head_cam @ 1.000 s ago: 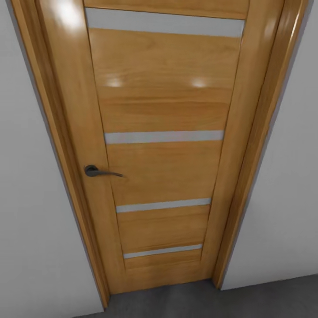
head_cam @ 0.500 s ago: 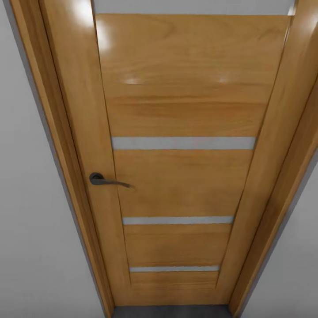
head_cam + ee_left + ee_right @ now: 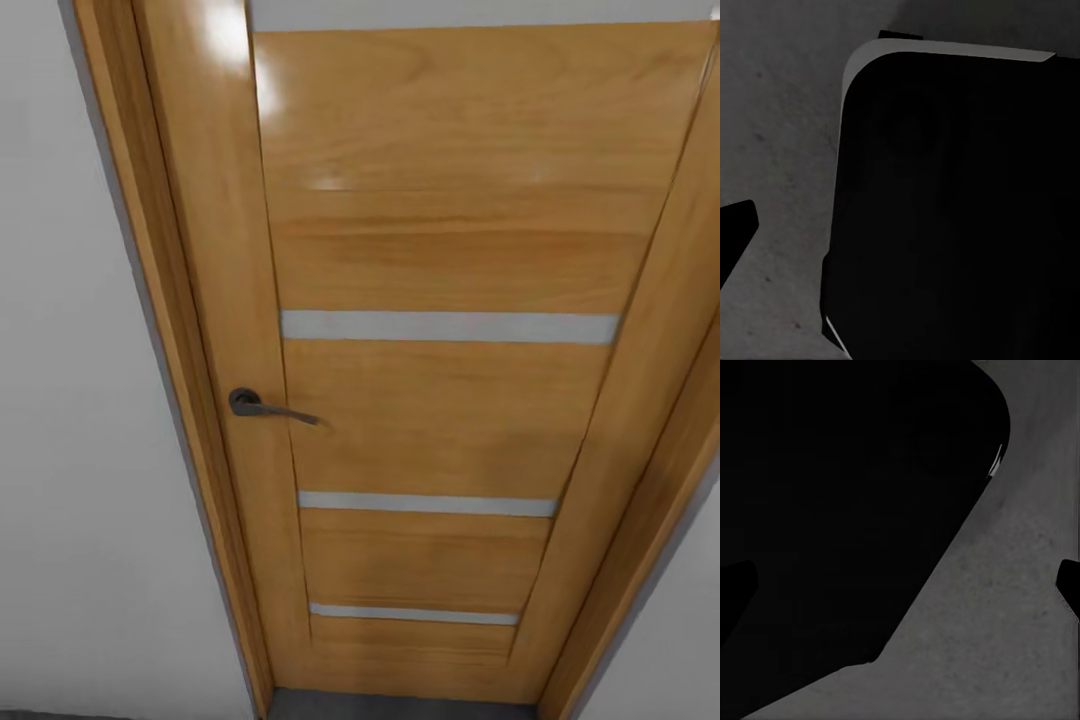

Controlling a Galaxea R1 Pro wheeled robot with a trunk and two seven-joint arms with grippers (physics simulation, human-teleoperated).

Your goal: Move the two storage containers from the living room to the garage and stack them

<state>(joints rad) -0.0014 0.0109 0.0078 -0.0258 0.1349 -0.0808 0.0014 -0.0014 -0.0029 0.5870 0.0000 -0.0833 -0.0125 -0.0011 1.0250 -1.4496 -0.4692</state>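
Close before an orange-brown wooden door [image 3: 440, 350], shut in its frame [image 3: 165, 300], with pale horizontal strips [image 3: 450, 327] across the panel and a dark lever handle [image 3: 262, 405] at the left side. White wall [image 3: 70, 450] on both sides; a sliver of dark grey floor [image 3: 400, 708] under the door's foot.

From the left wrist, speckled concrete floor [image 3: 780, 150] beside a large black rounded body [image 3: 960, 210] with a pale edge, probably the robot's own base; one dark fingertip [image 3: 735, 229] at the border. From the right wrist, the same floor and black bulk, dark finger tips [image 3: 1069, 581] at both borders. Jaws of both arms wide apart, gripping nothing. Location of the two storage containers: cannot tell.
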